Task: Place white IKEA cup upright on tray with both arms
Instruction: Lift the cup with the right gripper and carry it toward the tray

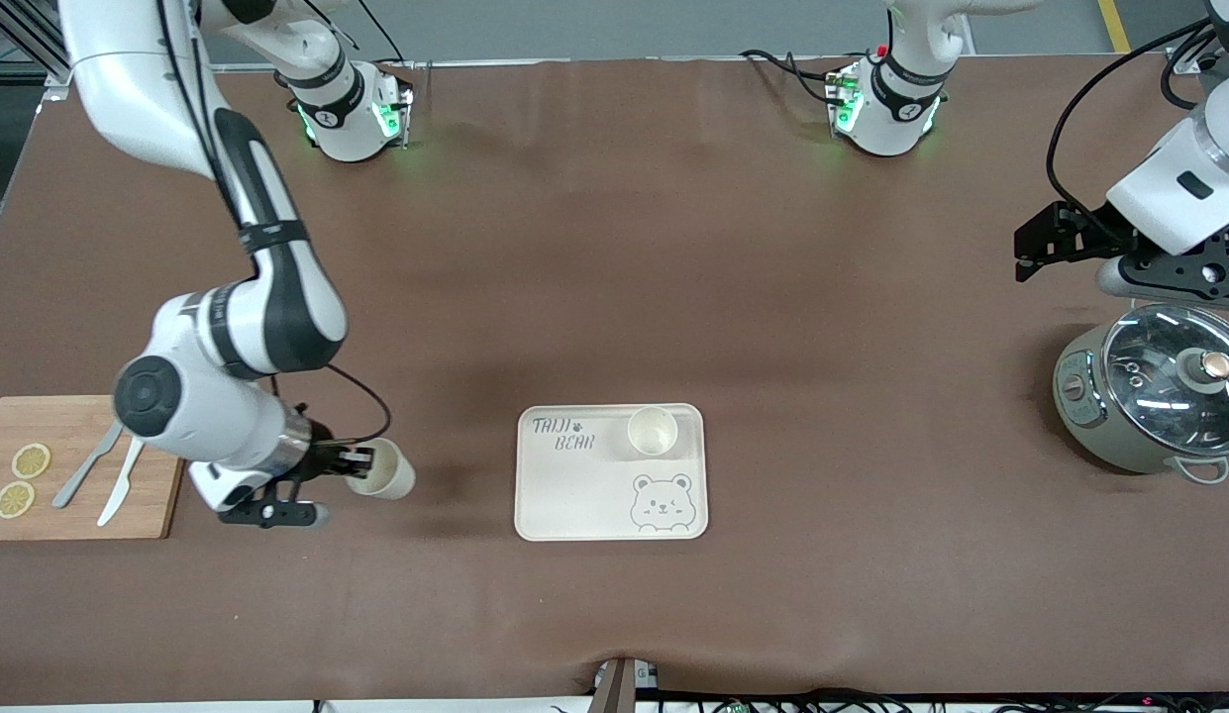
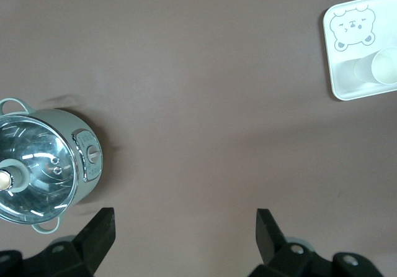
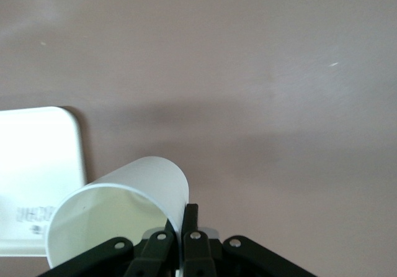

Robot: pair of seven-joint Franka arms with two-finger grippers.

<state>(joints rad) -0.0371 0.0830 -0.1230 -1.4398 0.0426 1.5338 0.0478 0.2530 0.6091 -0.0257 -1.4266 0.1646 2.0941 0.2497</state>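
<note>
The right hand (image 1: 355, 461) pinches a smooth white cup's (image 1: 384, 469) rim, at nine o'clock from the flat cream tray (image 1: 594, 495). A second cup (image 1: 653, 431) stands upright on it. The left hand (image 2: 185, 227) waits spread over the brown tabletop (image 1: 614, 297).

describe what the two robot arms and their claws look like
Both arms are glossy white jointed shells with black joint bands. The right arm has a long black panel, a round dark grey elbow cap and thin black cables along it. The left arm trails looped black cables. Each base glows green. The right claw and left claw are small and black with two fingers.
</note>
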